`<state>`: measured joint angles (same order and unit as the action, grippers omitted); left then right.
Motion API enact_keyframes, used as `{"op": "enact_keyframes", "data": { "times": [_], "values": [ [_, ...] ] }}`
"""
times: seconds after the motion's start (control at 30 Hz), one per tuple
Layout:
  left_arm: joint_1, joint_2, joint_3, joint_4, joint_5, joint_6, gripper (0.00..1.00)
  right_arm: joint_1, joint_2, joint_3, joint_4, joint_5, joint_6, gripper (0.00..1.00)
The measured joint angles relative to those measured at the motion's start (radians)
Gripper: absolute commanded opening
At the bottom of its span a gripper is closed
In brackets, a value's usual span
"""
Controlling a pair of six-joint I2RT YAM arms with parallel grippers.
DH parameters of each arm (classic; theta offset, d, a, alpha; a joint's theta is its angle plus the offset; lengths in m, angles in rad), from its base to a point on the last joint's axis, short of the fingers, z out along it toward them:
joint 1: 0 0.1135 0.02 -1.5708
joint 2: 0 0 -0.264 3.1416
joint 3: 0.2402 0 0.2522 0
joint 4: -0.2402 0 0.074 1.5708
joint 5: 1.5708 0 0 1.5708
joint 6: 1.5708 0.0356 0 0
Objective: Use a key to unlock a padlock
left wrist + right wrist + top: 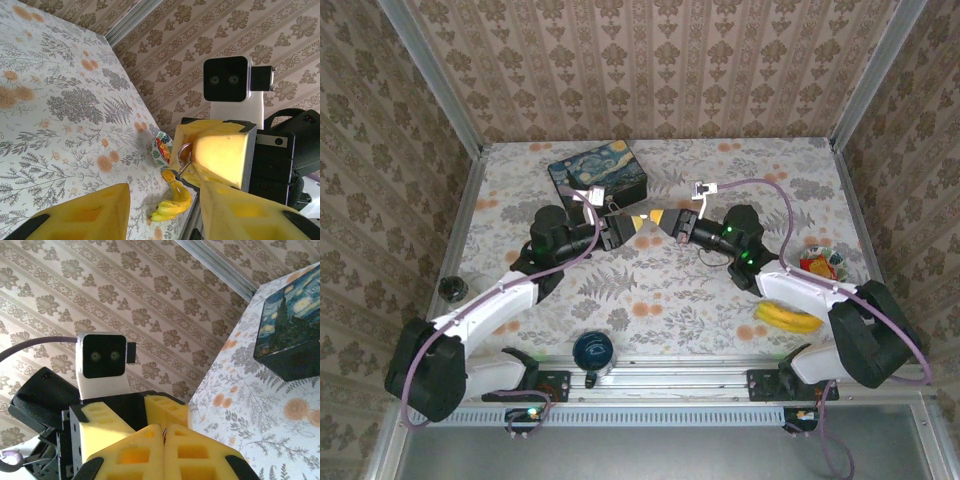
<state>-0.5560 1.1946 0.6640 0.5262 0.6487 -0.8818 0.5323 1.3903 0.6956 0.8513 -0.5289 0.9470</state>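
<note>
My two grippers meet tip to tip above the table's middle. The right gripper (667,222) (164,429) is shut, its yellow pads (220,150) pressed together on a thin thing, most likely the key. A thin silvery loop, most likely the key's ring, sticks out beside the pads. A slim dark sliver (184,168) hangs just under the loop; it is most likely part of the key. The left gripper (632,226) (164,192) faces it with its jaws partly apart and nothing between them.
The Starry Night tin (598,172) (290,335) stands just behind the grippers. A banana (787,318) (172,202) and a patterned bowl (822,264) (161,147) lie at the right. A dark blue mug (593,350) sits at the front edge, and a small black object (451,288) at the left.
</note>
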Motion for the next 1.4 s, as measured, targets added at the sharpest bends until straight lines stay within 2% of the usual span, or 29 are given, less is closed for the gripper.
{"op": "enact_keyframes", "data": {
  "times": [0.33, 0.6, 0.77, 0.9, 1.0, 1.17, 1.3, 1.33, 1.4],
  "values": [
    [0.000, 0.009, 0.000, 0.040, 0.003, -0.015, 0.29, 0.016, 0.026, 0.003, 0.006, -0.003, 0.000, 0.00],
    [0.000, 0.009, 0.000, 0.046, 0.002, -0.016, 0.11, 0.020, 0.027, 0.005, 0.008, -0.003, 0.000, 0.00],
    [0.000, 0.009, 0.000, 0.049, -0.001, -0.016, 0.11, 0.021, 0.027, 0.006, 0.013, -0.003, 0.001, 0.00],
    [0.000, 0.009, 0.000, 0.051, -0.002, -0.016, 0.16, 0.023, 0.029, 0.007, 0.014, -0.003, 0.003, 0.00],
    [0.000, 0.010, 0.000, 0.059, -0.002, -0.017, 0.16, 0.029, 0.033, 0.008, 0.014, -0.003, 0.007, 0.00],
    [0.000, 0.014, 0.000, 0.077, -0.006, -0.023, 0.03, 0.030, 0.038, 0.010, 0.028, -0.003, 0.023, 0.00],
    [0.001, 0.014, 0.000, 0.092, -0.007, -0.027, 0.00, 0.028, 0.040, 0.010, 0.037, -0.003, 0.030, 0.00],
    [0.001, 0.014, 0.000, 0.093, -0.006, -0.027, 0.00, 0.028, 0.040, 0.010, 0.037, -0.003, 0.030, 0.02],
    [0.001, 0.014, 0.000, 0.093, -0.006, -0.027, 0.00, 0.028, 0.040, 0.011, 0.036, -0.003, 0.029, 0.18]
  ]
}}
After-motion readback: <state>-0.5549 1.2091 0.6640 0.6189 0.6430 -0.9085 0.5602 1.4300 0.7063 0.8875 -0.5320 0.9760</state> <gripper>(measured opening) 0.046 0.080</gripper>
